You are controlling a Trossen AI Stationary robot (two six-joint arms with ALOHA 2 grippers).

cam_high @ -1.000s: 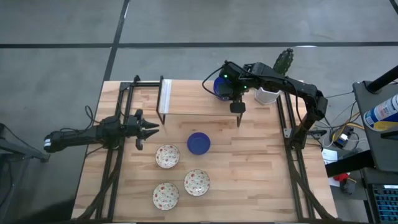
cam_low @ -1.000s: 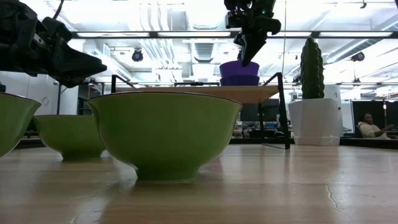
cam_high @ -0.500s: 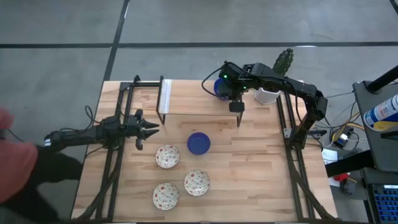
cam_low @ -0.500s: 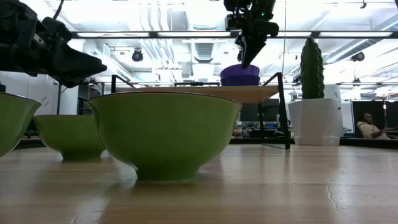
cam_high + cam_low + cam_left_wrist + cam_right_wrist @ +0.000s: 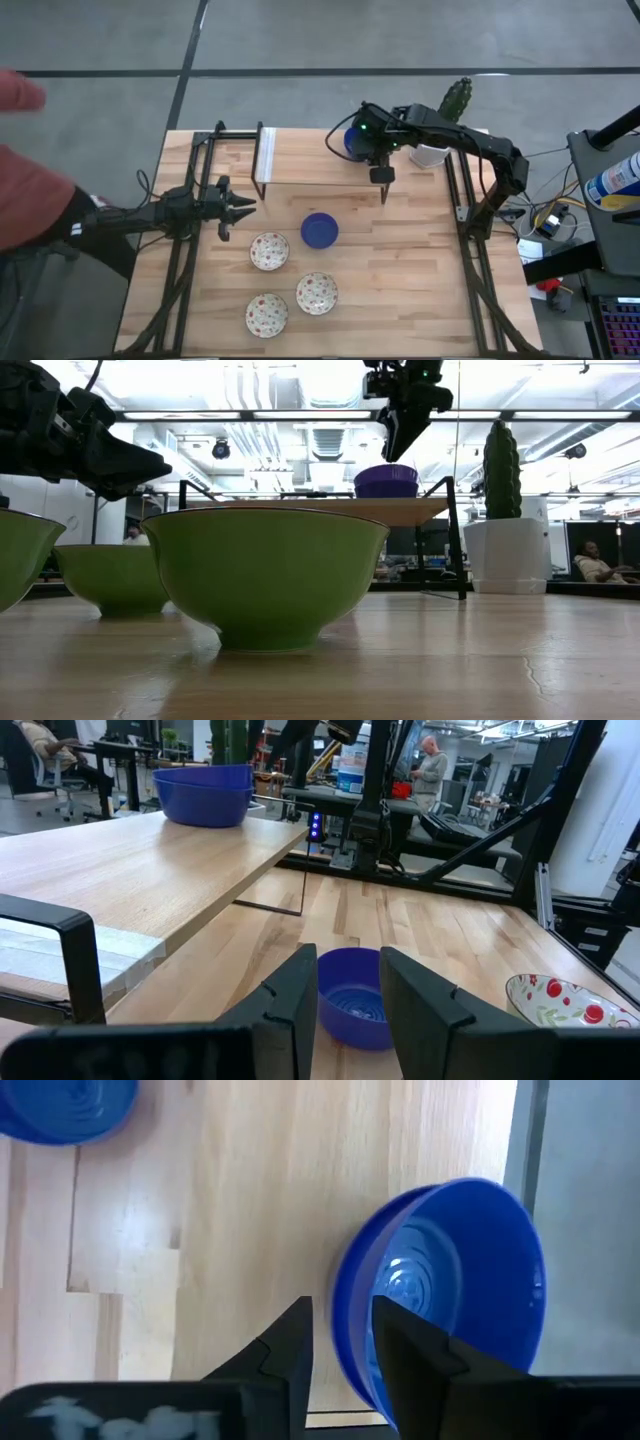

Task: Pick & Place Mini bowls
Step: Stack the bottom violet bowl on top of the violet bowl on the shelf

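The right gripper point(image 5: 381, 170) hangs over the raised shelf point(image 5: 310, 155) in the upper middle of the high view, its fingers point(image 5: 290, 1342) parted and holding nothing, straddling the near rim of the stacked blue bowls point(image 5: 445, 1290) resting on the shelf. The release looks done, so the clean move is to lift straight up until the fingers clear the rim, without dragging the stack toward the shelf edge. One blue bowl point(image 5: 319, 229) sits mid-counter point(image 5: 420, 280), with three speckled bowls point(image 5: 269, 251) in the lower centre. The left gripper point(image 5: 243, 206) waits at centre left, fingers point(image 5: 295, 1005) moderately open and empty, pointed at that lone blue bowl.
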